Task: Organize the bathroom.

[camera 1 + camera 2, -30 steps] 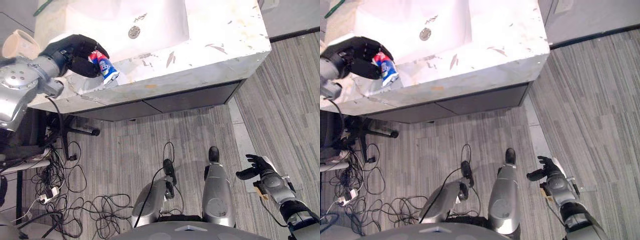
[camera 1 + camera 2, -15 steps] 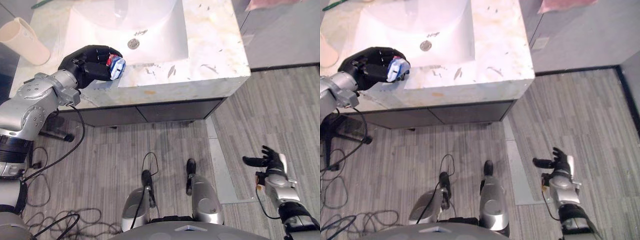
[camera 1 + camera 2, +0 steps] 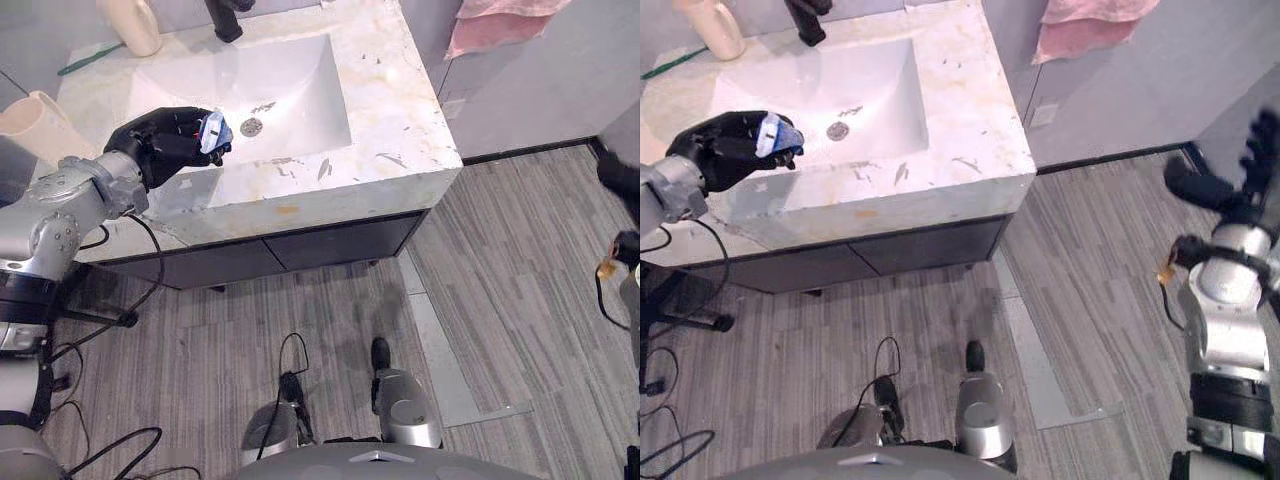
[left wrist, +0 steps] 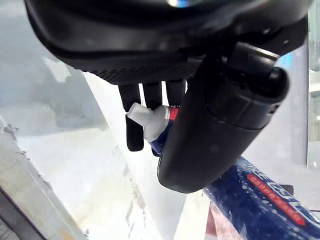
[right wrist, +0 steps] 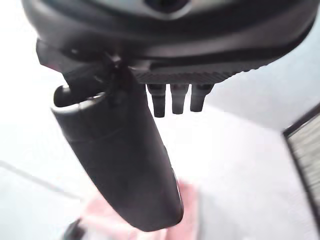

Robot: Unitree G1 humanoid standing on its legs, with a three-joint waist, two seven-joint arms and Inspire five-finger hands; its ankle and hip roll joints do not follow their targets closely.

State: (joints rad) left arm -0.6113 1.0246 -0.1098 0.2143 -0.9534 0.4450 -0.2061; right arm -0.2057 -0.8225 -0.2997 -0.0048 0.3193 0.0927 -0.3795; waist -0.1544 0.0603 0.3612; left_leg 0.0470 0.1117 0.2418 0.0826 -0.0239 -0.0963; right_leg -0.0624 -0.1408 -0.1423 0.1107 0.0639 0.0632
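blue, white and red plastic is showing between dark fingers: the left hand [image 3: 160,143] is curling round a toothpaste tube [image 3: 213,131], thumb pressing it against the fingers, and is holding it over the front left edge of the white sink basin [image 3: 290,90]. its white cap [image 4: 141,115] is poking out past the fingertips. the right hand [image 3: 1220,185] is hanging over the striped floor [image 3: 1090,290], fingers spread loosely and gripping nothing. a pink towel [image 3: 1080,25] is draping on the wall.
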